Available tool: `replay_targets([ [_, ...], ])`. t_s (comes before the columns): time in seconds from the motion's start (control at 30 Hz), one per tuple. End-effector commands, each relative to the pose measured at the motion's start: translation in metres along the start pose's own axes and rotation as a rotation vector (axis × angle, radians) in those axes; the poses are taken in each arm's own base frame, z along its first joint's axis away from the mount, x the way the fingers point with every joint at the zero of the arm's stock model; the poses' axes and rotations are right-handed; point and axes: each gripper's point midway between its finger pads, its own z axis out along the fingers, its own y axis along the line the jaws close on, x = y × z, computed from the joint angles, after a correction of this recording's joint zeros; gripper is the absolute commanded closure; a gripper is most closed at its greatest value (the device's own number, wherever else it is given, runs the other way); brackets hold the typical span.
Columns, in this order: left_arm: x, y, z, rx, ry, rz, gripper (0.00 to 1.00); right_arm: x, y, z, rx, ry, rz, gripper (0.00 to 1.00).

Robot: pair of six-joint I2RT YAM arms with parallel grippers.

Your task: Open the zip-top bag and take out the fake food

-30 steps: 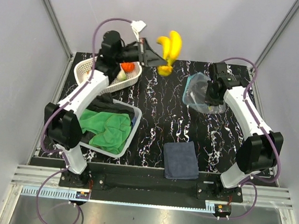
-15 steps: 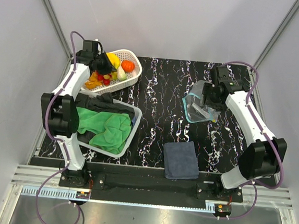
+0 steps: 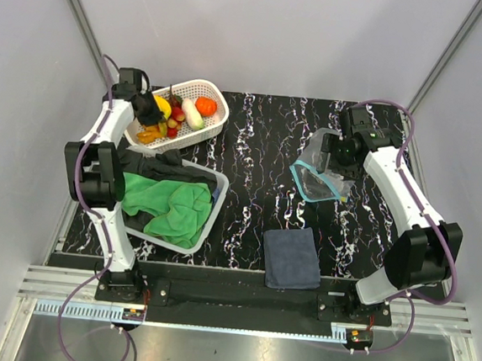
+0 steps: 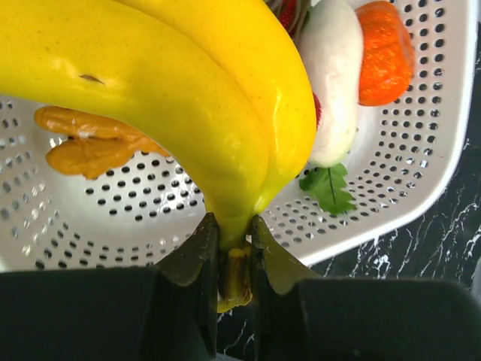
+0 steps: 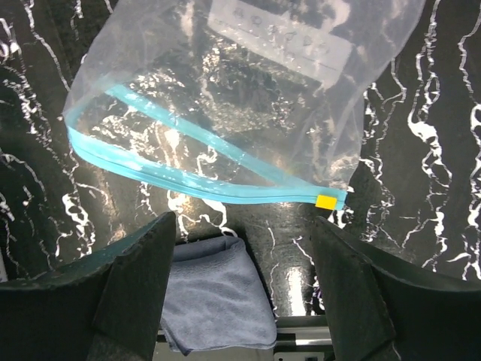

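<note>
The zip-top bag (image 3: 315,180) lies on the right half of the black marbled table (image 3: 251,164). Its teal zip strip (image 5: 203,171) faces the near edge, and its 2 tracks are parted so the mouth gapes. A small yellow tab (image 5: 326,201) sits at 1 end of the strip.

The right gripper (image 5: 242,226) hangs above the bag's mouth with its 2 fingers spread wide and nothing between them. The right arm rises from its base at the near right, bends at the elbow beside the table's right edge and reaches back inward. Its wrist is tipped down over the bag.

The fake food is in the white perforated basket (image 4: 421,173) at the far left corner. The orange bits (image 4: 86,143), red berries (image 3: 177,114), a pale piece (image 4: 332,83) and the round orange-red fruit (image 4: 385,53) all lie there.

The left gripper (image 4: 231,224) is clamped on the stem of the yellow banana bunch (image 4: 173,90), holding it over the basket. Whether the bunch touches the basket floor cannot be told. The left arm stretches along the table's left edge, with its wrist bent inward to the basket.

Near the left arm, a bin (image 3: 208,220) holds a green cloth (image 3: 171,204). A dark blue folded cloth (image 3: 292,258) lies nearer than the bag.
</note>
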Motion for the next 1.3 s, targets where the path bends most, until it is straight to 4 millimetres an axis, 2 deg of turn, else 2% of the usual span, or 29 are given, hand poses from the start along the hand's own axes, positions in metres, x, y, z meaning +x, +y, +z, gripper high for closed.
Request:
replay_targets([
  [0.0, -0.01, -0.031, 0.002, 0.127, -0.004, 0.087, 0.89, -0.008, 0.01, -0.012, -0.062, -0.044, -0.006, 0.2],
  [0.07, -0.008, -0.036, 0.004, 0.147, 0.003, 0.115, 0.83, -0.006, 0.012, -0.012, -0.074, -0.034, -0.002, 0.2],
  [0.27, -0.009, -0.047, 0.001, 0.188, -0.005, 0.224, 0.73, 0.004, 0.014, -0.014, -0.097, -0.012, 0.027, 0.19],
  [0.4, -0.001, -0.033, 0.007, 0.145, 0.021, 0.19, 0.29, 0.008, 0.016, -0.018, -0.11, -0.007, 0.048, 0.18],
  [0.43, -0.002, -0.03, 0.005, 0.125, 0.014, 0.188, 0.14, 0.009, 0.016, -0.02, -0.111, -0.01, 0.055, 0.17],
  [0.47, 0.003, -0.027, 0.005, 0.11, 0.022, 0.184, 0.11, 0.009, 0.016, -0.021, -0.11, -0.008, 0.059, 0.17],
  [0.5, -0.002, -0.031, -0.007, 0.115, -0.002, 0.179, 0.07, 0.008, 0.016, -0.024, -0.114, -0.014, 0.064, 0.17],
  [0.57, -0.001, -0.037, -0.019, 0.112, -0.021, 0.189, 0.02, 0.011, 0.019, -0.03, -0.139, -0.005, 0.066, 0.16],
  [0.6, -0.006, -0.047, -0.037, 0.127, -0.056, 0.215, 0.01, 0.012, 0.02, -0.034, -0.151, -0.012, 0.07, 0.14],
  [0.63, -0.005, -0.054, -0.045, 0.121, -0.074, 0.236, 0.01, 0.014, 0.023, -0.037, -0.171, -0.011, 0.071, 0.13],
  [0.7, 0.005, -0.069, -0.063, 0.137, -0.082, 0.274, 0.01, 0.018, 0.023, -0.046, -0.189, -0.023, 0.09, 0.11],
  [0.73, 0.01, -0.09, -0.085, 0.176, -0.108, 0.299, 0.01, 0.021, 0.025, -0.05, -0.207, -0.022, 0.097, 0.09],
  [0.77, 0.02, -0.101, -0.094, 0.204, -0.102, 0.311, 0.01, 0.026, 0.023, -0.05, -0.209, -0.02, 0.111, 0.08],
  [0.8, 0.039, -0.106, -0.097, 0.223, -0.068, 0.303, 0.01, 0.028, 0.022, -0.059, -0.221, -0.041, 0.132, 0.07],
  [0.83, 0.06, -0.132, -0.12, 0.294, -0.063, 0.335, 0.01, 0.033, 0.027, -0.062, -0.257, -0.032, 0.136, 0.01],
  [0.87, 0.078, -0.144, -0.127, 0.326, -0.04, 0.344, 0.01, 0.043, 0.027, -0.059, -0.272, -0.016, 0.138, 0.0],
  [0.9, 0.106, -0.148, -0.129, 0.348, 0.019, 0.328, 0.01, 0.048, 0.027, -0.068, -0.294, -0.034, 0.162, 0.0],
  [0.93, 0.138, -0.173, -0.149, 0.417, 0.05, 0.366, 0.01, 0.054, 0.027, -0.069, -0.307, -0.029, 0.173, 0.0],
  [0.97, 0.155, -0.186, -0.16, 0.464, 0.063, 0.375, 0.01, 0.067, 0.026, -0.063, -0.314, -0.007, 0.184, 0.0],
  [1.0, 0.187, -0.186, -0.161, 0.483, 0.129, 0.358, 0.01, 0.073, 0.028, -0.072, -0.348, -0.022, 0.199, 0.0],
  [1.03, 0.224, -0.206, -0.178, 0.554, 0.169, 0.41, 0.01, 0.079, 0.027, -0.073, -0.362, -0.023, 0.202, 0.0],
  [1.07, 0.234, -0.218, -0.197, 0.621, 0.148, 0.422, 0.01, 0.09, 0.026, -0.067, -0.368, -0.009, 0.206, 0.0],
  [1.1, 0.25, -0.225, -0.207, 0.656, 0.166, 0.425, 0.01, 0.094, 0.027, -0.076, -0.402, -0.034, 0.217, 0.0],
  [1.13, 0.28, -0.23, -0.22, 0.707, 0.209, 0.464, 0.01, 0.097, 0.029, -0.079, -0.431, -0.046, 0.218, 0.0],
  [1.17, 0.286, -0.238, -0.238, 0.769, 0.201, 0.469, 0.01, 0.107, 0.029, -0.077, -0.451, -0.035, 0.221, 0.0],
  [1.2, 0.293, -0.242, -0.251, 0.805, 0.218, 0.444, 0.01, 0.109, 0.032, -0.091, -0.505, -0.073, 0.227, 0.0],
  [1.23, 0.306, -0.245, -0.266, 0.849, 0.24, 0.447, 0.01, 0.11, 0.033, -0.097, -0.527, -0.091, 0.234, 0.0],
  [1.27, 0.311, -0.249, -0.276, 0.902, 0.235, 0.434, 0.01, 0.11, 0.034, -0.106, -0.552, -0.111, 0.243, 0.0],
])
